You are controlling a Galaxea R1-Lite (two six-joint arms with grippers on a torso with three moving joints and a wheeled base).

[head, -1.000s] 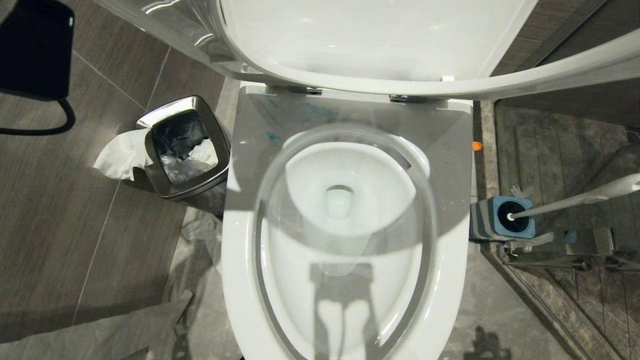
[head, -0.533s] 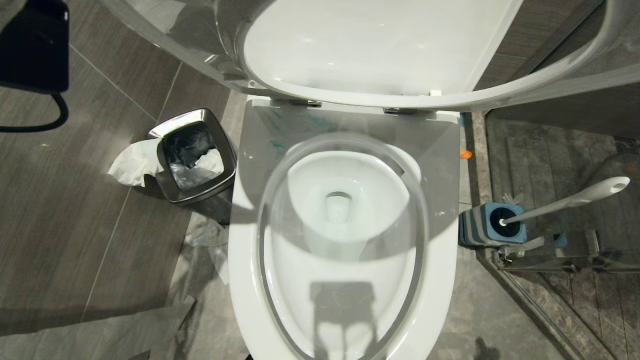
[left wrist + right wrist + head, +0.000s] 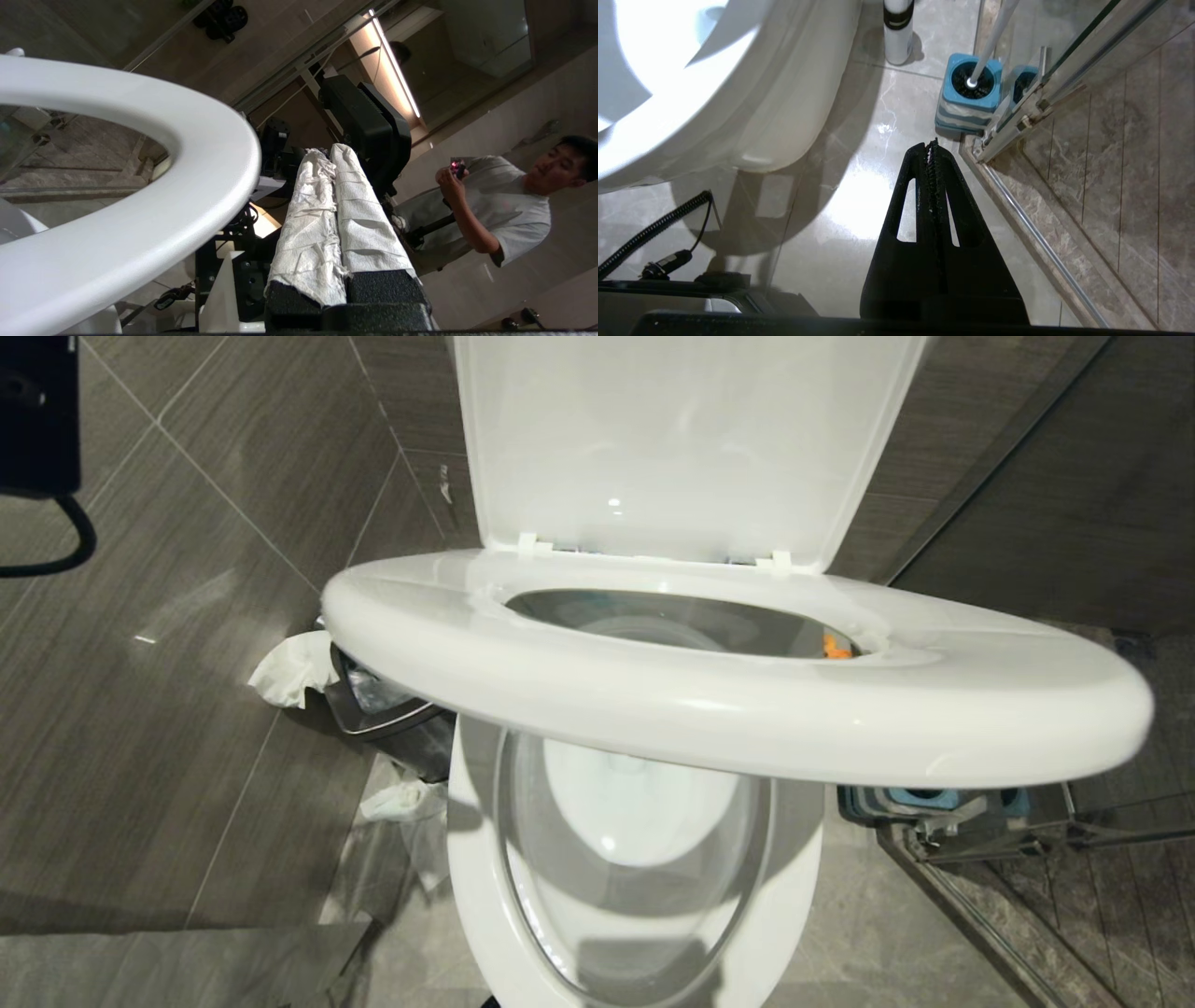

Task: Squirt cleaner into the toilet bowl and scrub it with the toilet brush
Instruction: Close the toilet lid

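White glossy ceramic toilet bowl [image 3: 635, 859] at centre of the head view, rectangular white lid [image 3: 672, 439] upright against the wall, oval white plastic seat [image 3: 728, 700] half raised across the bowl; small steel bin [image 3: 383, 705] with crumpled white paper [image 3: 294, 667] beside the bowl on the robot's left. Long slim white-handled toilet brush [image 3: 992, 37] standing in its squarish blue-and-grey holder [image 3: 969, 98] on the floor beside the glass shower door [image 3: 1087, 140]; white plastic cleaner bottle [image 3: 897, 32] upright on the tiles near the holder. Left gripper [image 3: 329, 156], fingers wrapped in white paper towel and pressed together on nothing, just beside the seat; right gripper [image 3: 933, 145], black fingers pressed together and empty, hanging over the floor short of the holder; a person in a grey shirt [image 3: 504, 210] in the background.
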